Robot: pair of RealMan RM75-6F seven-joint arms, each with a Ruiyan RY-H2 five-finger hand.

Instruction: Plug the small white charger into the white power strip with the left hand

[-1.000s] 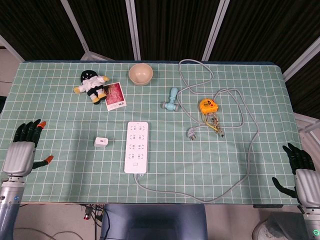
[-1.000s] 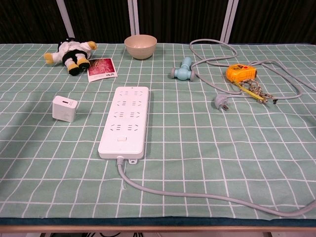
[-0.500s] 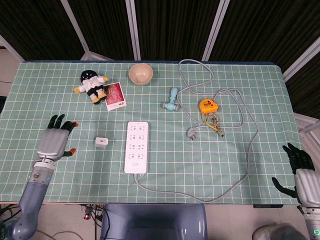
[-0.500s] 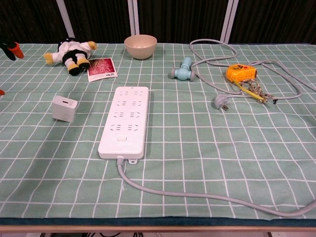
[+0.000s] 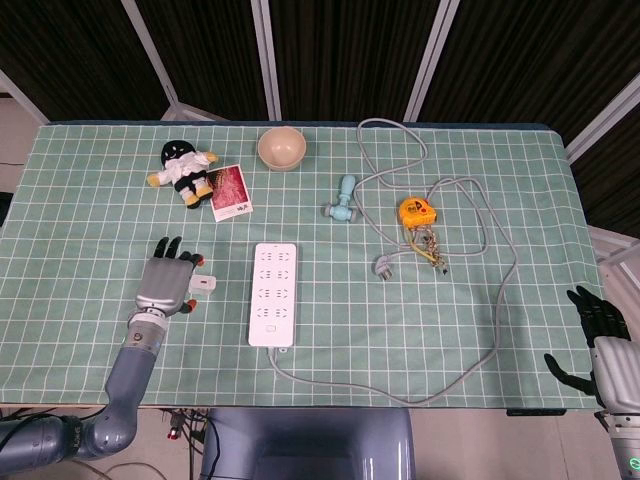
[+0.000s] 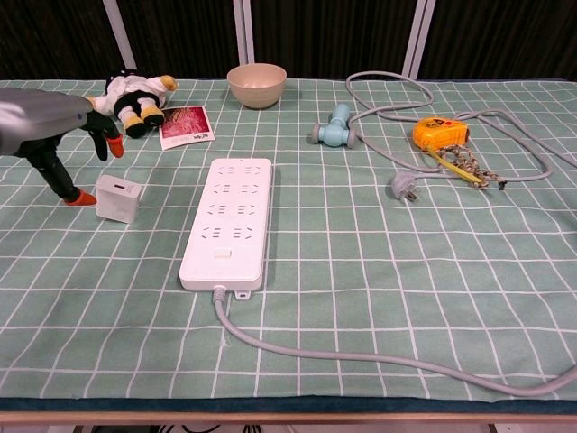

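I get bright, even overhead light on the table [image 5: 480,380], with only faint, soft shadows and no glare. Both views are sharp; the backdrop behind it is dark.

Bare cloth between charger [image 6: 118,198], strip [image 6: 228,221]

Setting: probably a robotics lab test bay. Table under green gridded cloth [image 5: 420,340], dark partition panels [image 5: 340,50] with metal frames behind.

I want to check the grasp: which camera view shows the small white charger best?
The chest view: the small white charger shows large, unobstructed, with the left hand just beside it. In the head view the charger is tiny and partly hidden by the hand.
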